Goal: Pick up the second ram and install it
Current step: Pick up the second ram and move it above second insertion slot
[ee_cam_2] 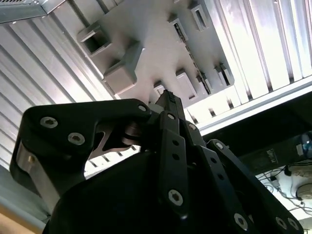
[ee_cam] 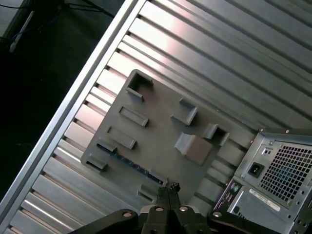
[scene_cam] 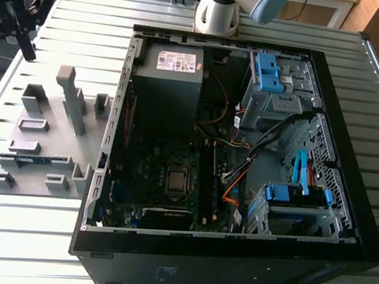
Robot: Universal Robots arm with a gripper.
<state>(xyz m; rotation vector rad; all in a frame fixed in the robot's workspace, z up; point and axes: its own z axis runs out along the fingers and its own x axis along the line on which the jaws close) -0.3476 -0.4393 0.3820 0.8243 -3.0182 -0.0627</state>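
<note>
Both jaws of the gripper [ee_cam: 168, 187] are together and empty, and it hangs well above the grey holder plate [ee_cam: 161, 126]. Below it, the second ram [ee_cam: 130, 163] shows as a long, thin, dark blue-green strip seated between small blocks near one plate edge. Bare slatted table [ee_cam: 229, 53] surrounds the plate. The open computer case [scene_cam: 226, 276] sits just beside the plate, on the exterior view's right.
</note>
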